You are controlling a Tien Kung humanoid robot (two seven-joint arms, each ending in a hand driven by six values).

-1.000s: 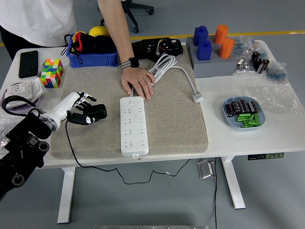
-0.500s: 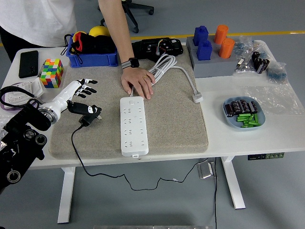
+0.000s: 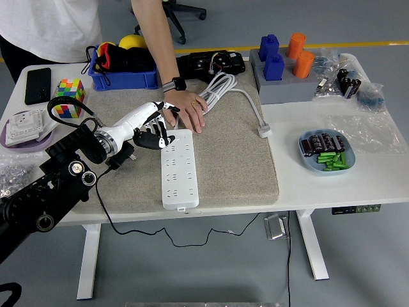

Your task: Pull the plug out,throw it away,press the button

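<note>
Grey floor showed behind a white table (image 3: 319, 185) that carried a beige mat (image 3: 236, 173), on which the work was laid out. A white strip (image 3: 178, 169) lay lengthwise on the mat, its cord (image 3: 220, 86) coiled at the far end. A person stood across the table and pressed one hand (image 3: 186, 114) flat just beyond the strip's far end, likely to keep it from sliding.

Left hand (image 3: 151, 129) reached in from the left and hung at the strip's far-left corner, just beside the person's hand. Fingers were loosely curled and held nothing. Whether a fingertip touched the strip could not be told. The button itself was not discernible from this view; I judged it to sit at that far end, which would explain the hand's position.

The plug (image 3: 123, 158), black, lay on the mat left of the strip, partly hidden under the robot's forearm, its wire (image 3: 160, 235) trailing over the near edge. It was out of the strip and dropped aside, so those steps looked done and the press was what remained.

Right arm was out of sight.

Clutter on the table: cube (image 3: 69, 94), phone (image 3: 37, 85), blue bin (image 3: 121, 78), plate (image 3: 326, 153).
</note>
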